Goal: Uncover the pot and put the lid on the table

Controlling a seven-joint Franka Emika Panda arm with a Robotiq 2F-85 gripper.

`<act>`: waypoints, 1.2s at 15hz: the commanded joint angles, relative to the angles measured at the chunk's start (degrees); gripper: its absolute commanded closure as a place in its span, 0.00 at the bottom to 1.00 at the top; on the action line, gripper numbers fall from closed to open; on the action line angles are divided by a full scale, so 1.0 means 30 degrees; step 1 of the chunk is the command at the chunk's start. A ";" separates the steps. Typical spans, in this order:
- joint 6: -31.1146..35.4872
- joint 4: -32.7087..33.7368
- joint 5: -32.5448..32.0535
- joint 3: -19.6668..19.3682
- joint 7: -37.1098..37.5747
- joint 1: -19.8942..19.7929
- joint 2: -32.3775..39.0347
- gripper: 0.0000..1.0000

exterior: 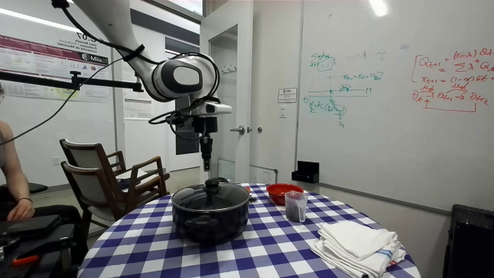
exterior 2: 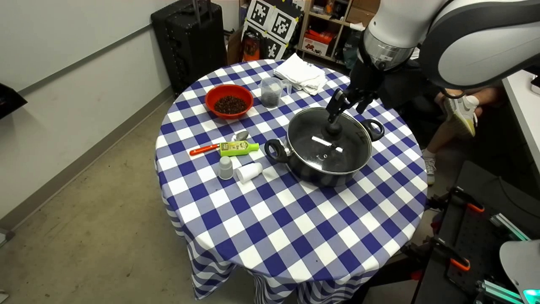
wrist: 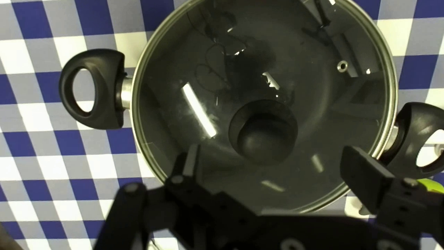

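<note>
The black pot [exterior: 210,229] stands on the round table [exterior: 266,255] with the checked cloth; it also shows in an exterior view [exterior 2: 322,177]. The clear-glass lid [exterior: 231,197] with a dark knob sits on the pot, also seen in an exterior view [exterior 2: 306,141] and the wrist view [wrist: 173,152]. My gripper [exterior: 207,166] points down above the lid's knob, with a gap between fingertips and knob. In the wrist view the gripper [wrist: 270,151] is open and empty, its fingers wide apart, with the knob ahead and between them. The pot's two side handles show there.
A red bowl [exterior 2: 216,110] of dark beans, a clear measuring cup [exterior 2: 271,90] and folded white towels [exterior 2: 300,74] stand beside the pot. Near one handle lie a green bottle [exterior 2: 238,148], an orange-handled utensil [exterior 2: 204,150], a grey shaker [exterior 2: 225,169] and a white cup [exterior 2: 249,172].
</note>
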 commanded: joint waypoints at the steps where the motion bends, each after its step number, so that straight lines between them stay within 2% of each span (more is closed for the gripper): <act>1: 0.0149 0.1324 -0.0199 -0.0608 0.0446 0.0583 0.1358 0.00; 13: -0.0261 0.2720 0.1100 -0.0782 -0.0910 0.0755 0.3376 0.02; 14: -0.0331 0.2728 0.1242 -0.0750 -0.1059 0.0733 0.3411 0.25; 15: -0.0366 0.2727 0.1349 -0.0743 -0.1157 0.0733 0.3433 0.27; 18: -0.0832 0.2613 0.1757 -0.0711 -0.1609 0.0750 0.3302 0.46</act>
